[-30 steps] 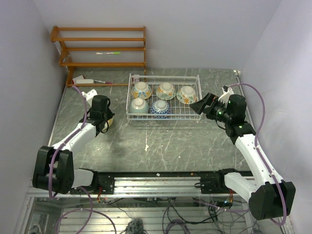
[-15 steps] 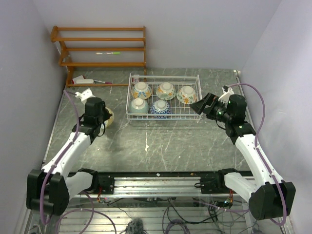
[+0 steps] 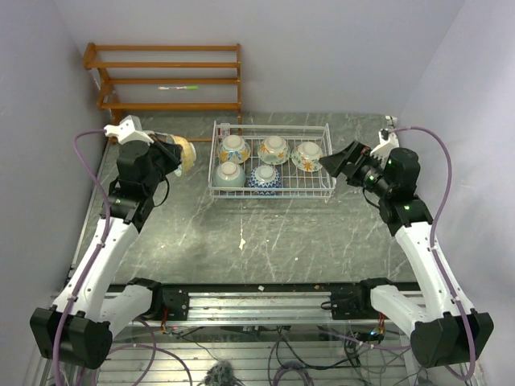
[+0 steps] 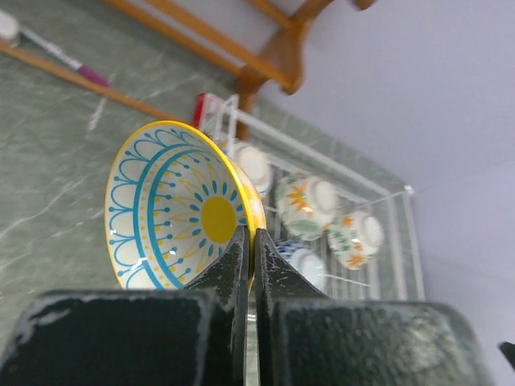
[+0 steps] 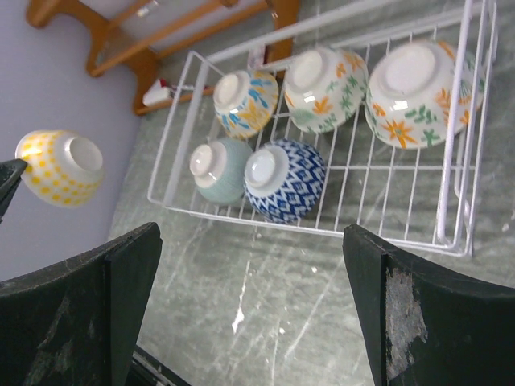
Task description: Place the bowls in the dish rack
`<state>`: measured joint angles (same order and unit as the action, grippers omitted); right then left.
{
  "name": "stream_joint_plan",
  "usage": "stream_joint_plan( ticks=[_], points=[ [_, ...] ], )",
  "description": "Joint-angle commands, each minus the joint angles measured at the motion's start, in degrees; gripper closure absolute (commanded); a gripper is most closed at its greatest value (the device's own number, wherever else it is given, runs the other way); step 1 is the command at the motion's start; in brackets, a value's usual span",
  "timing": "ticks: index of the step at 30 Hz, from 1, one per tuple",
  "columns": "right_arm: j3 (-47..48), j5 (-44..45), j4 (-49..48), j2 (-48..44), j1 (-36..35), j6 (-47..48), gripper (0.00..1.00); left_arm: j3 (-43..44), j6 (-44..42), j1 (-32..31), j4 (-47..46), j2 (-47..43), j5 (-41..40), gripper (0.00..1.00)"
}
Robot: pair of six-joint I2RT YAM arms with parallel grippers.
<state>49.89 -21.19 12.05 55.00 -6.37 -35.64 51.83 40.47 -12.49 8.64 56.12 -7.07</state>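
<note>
Upper left, the left claw (image 4: pixel 249 241) grips a yellow-and-blue bowl (image 4: pixel 181 209) by its rim, tilted in the air just beside the left edge of the rack (image 3: pixel 269 127). The rack holds five upturned bowls (image 3: pixel 273 149), with its lower right corner bare. The right claw (image 3: pixel 342 159) gapes empty at its right edge.

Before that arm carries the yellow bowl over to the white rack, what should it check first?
Left fingers clamped on yellow bowl's rim: ok.
Bowl lifted off the table: ok.
Free spot in dish rack, front right: ok.
Right fingers open, holding nothing: ok.
Right fingers clear of the bowl's path: cannot tell; they hover by the rack's right end.
</note>
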Motion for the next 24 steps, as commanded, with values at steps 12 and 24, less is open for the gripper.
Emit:
stream_joint_plan(
  ticks=[12, 24],
  points=[
    [6.69, 1.39, -0.49, -2.37, 1.68, -3.16, 0.04, 10.09, 8.07, -16.68, -27.53, 14.14, 8.12, 0.93],
    [9.40, 5.93, 2.85, -6.09, 3.42, -1.65, 0.04, 17.61, 12.27, -26.40, -47.09, 37.21, 11.87, 0.93]
  ],
)
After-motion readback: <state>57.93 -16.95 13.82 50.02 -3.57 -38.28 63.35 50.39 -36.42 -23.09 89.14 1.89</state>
